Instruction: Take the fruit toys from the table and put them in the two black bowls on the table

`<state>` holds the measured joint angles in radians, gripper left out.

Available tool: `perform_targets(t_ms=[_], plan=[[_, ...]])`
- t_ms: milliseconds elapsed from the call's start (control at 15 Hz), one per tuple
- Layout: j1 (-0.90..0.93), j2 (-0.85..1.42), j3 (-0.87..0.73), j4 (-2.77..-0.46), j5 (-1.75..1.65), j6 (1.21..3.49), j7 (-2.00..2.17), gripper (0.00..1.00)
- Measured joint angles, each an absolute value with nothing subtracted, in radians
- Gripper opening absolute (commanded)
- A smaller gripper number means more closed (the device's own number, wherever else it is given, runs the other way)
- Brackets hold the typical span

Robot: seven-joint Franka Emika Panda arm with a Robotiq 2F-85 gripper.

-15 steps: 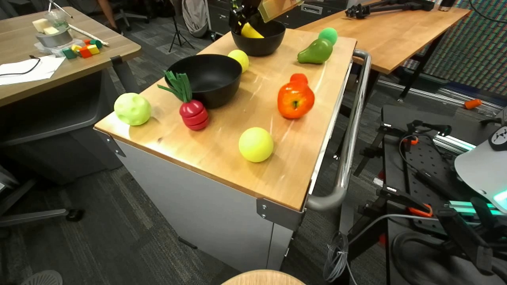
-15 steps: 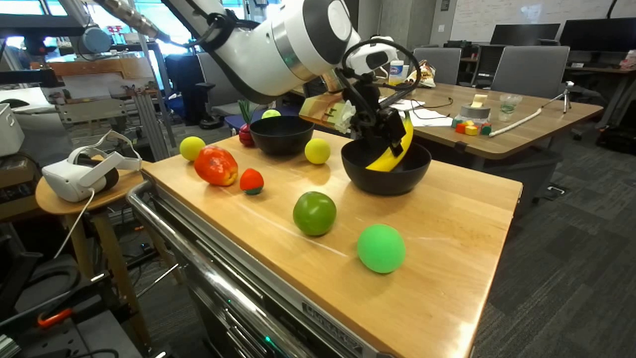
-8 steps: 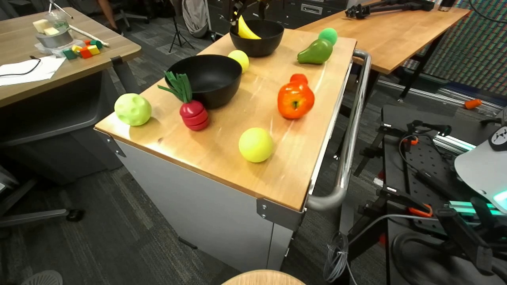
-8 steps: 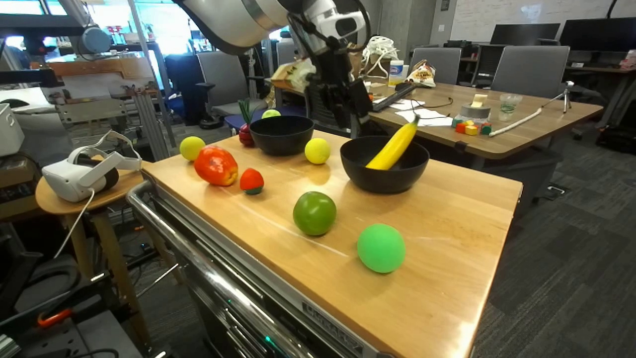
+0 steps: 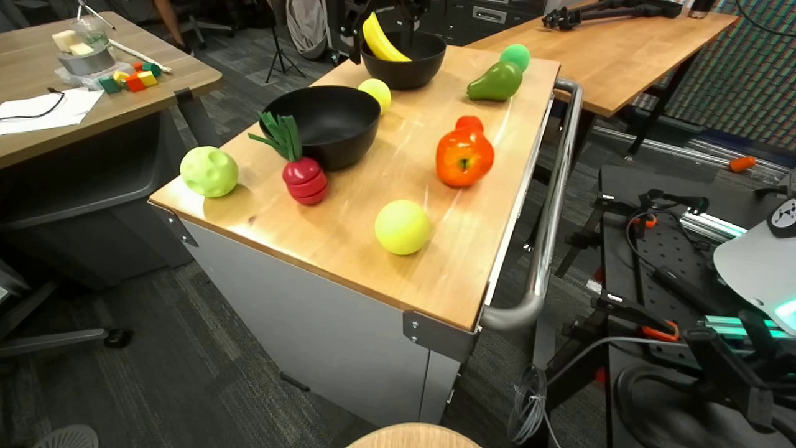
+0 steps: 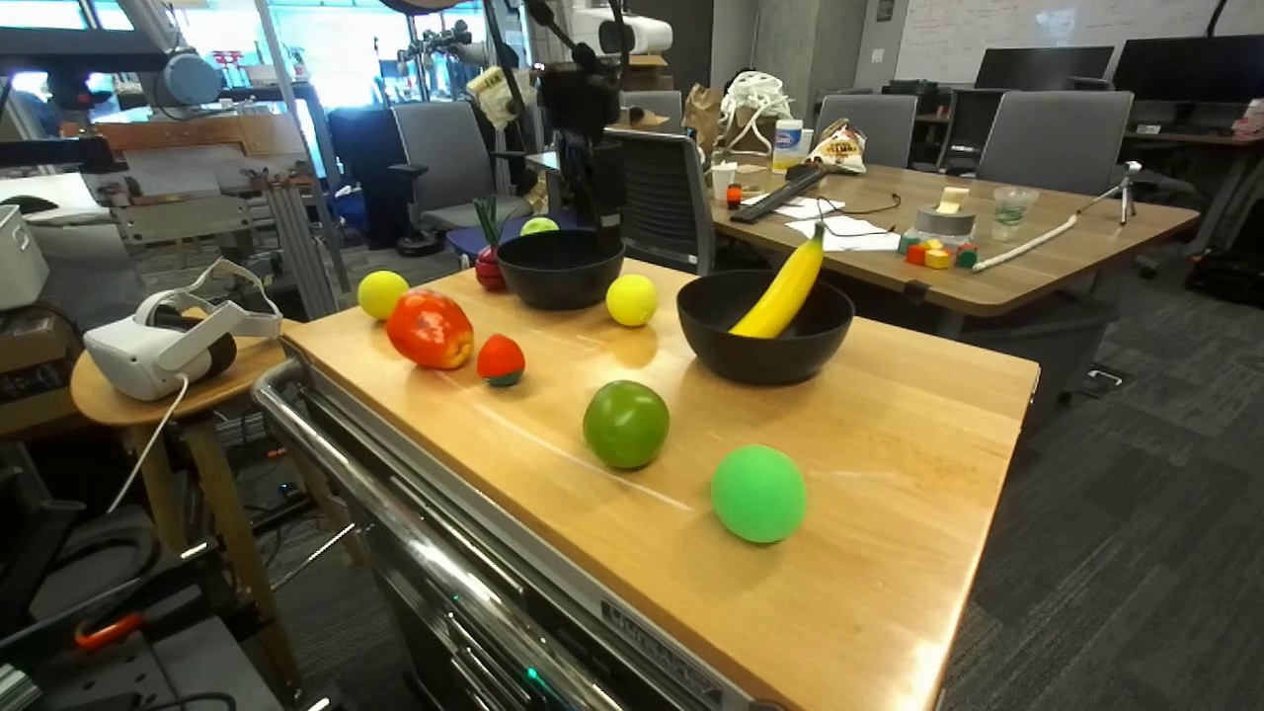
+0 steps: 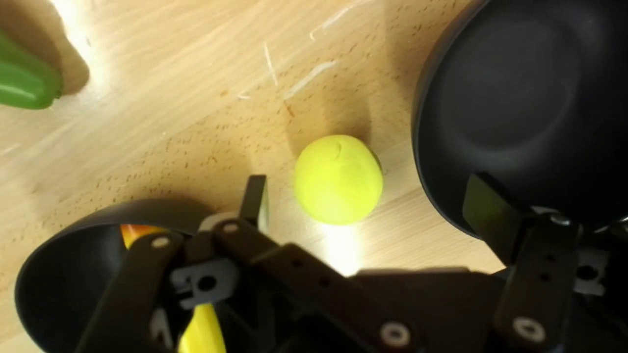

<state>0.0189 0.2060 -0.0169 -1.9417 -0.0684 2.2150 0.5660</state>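
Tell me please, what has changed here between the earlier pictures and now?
The gripper let go of the banana, which now rests tilted in a black bowl, and moved away toward the other black bowl, jaws open. The yellow ball between the bowls, the green pear and the green ball stayed in place.

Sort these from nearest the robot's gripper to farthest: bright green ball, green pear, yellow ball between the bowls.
In an exterior view:
1. Yellow ball, left of the bowl holding the banana.
2. Green pear, lower in view.
3. Bright green ball, right of the pear.
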Motion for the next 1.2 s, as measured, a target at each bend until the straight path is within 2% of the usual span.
perform_targets(t_ms=[1067,1133,1200], plan=[[0.02,0.335,-0.069,-1.93,-0.071,2.364,0.75,1.0],[0.02,0.344,-0.069,-1.928,-0.071,2.365,0.758,0.96],[0.02,0.351,-0.069,-1.926,-0.071,2.365,0.764,0.81]])
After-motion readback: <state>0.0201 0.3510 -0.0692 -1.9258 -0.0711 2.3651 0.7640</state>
